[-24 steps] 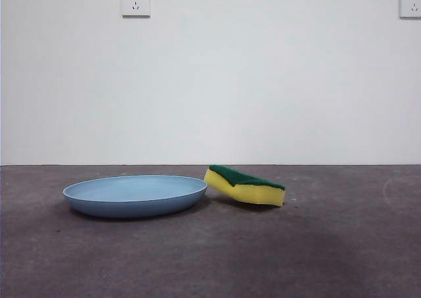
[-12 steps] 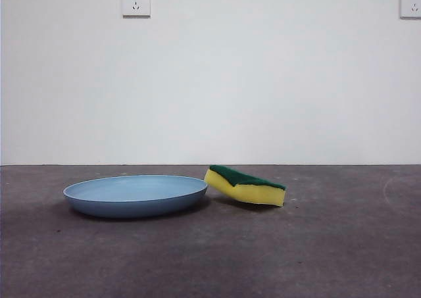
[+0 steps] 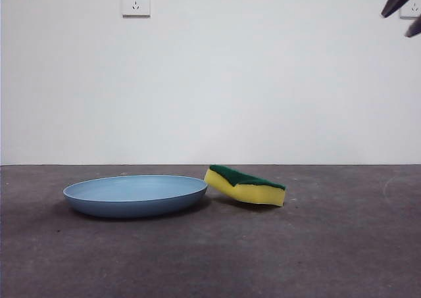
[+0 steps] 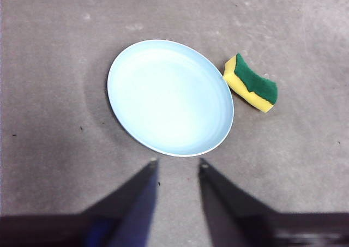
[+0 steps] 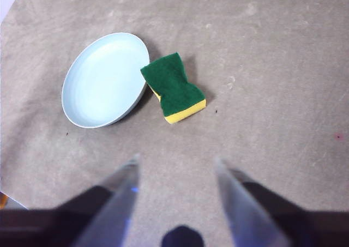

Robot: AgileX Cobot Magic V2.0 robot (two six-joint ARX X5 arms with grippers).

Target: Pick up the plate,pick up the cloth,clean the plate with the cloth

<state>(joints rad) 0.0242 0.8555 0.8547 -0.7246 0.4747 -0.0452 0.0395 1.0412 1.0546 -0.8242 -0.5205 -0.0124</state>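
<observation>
Plate: the light-blue plate (image 3: 135,195) lay flat on the grey desk (image 3: 329,245), left of centre in the front view.
Cloth: the yellow sponge (image 3: 245,185), green layer up, sat tilted with one end against the plate rim, right of it.
Left end effector (image 4: 177,164): released, holding nothing, above the desk near the plate.
Right end effector (image 5: 177,162): released wide, empty, above the desk; a dark tip showed in the front view's upper right corner.

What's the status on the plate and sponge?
Left hand and right hand open, high. Plate on table, sponge tilted against its rim. Nothing in the way.
</observation>
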